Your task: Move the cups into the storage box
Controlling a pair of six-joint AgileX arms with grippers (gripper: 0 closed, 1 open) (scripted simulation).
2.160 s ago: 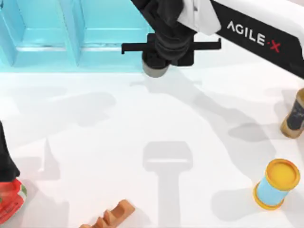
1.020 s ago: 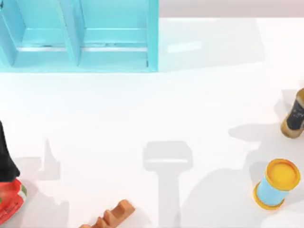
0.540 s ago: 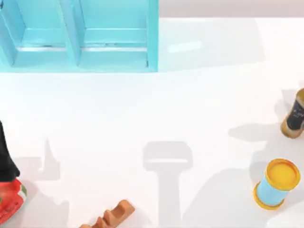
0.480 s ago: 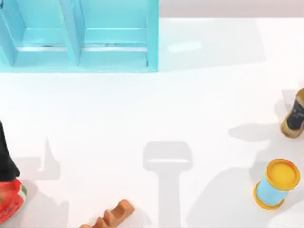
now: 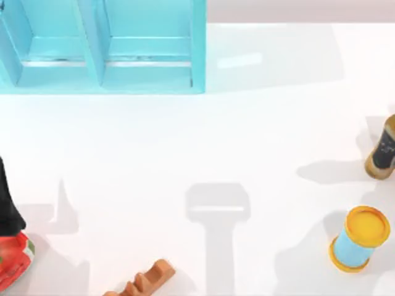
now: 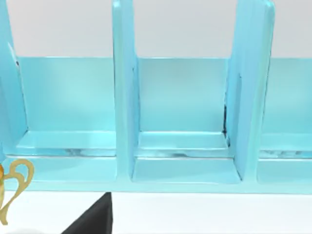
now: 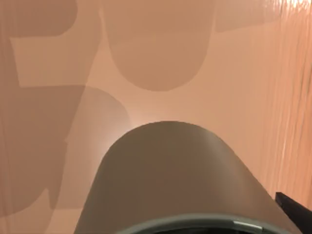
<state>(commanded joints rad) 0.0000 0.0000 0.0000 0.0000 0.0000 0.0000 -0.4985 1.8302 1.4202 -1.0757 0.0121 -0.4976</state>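
Note:
The storage box [image 5: 99,77] is a turquoise box with upright dividers at the table's back left; the left wrist view faces its compartments [image 6: 183,146] from the front. A dark olive-grey cup [image 7: 175,180] sits close under the right wrist camera, above a peach-coloured surface. One dark finger [image 7: 294,210] of my right gripper shows beside the cup, which it holds. A black shape [image 6: 92,219] lies at the lower edge of the left wrist view. My left arm [image 5: 7,203] is parked at the table's left edge.
A brown dark-labelled bottle [image 5: 384,151] stands at the right edge. A light-blue canister with a yellow lid [image 5: 359,239] lies at the front right. A brown ridged piece [image 5: 145,280] and a red object [image 5: 12,262] sit along the front.
My right arm, which hung by the box's right corner with the cup, has left the top view. Its shadow at the front right has shrunk.

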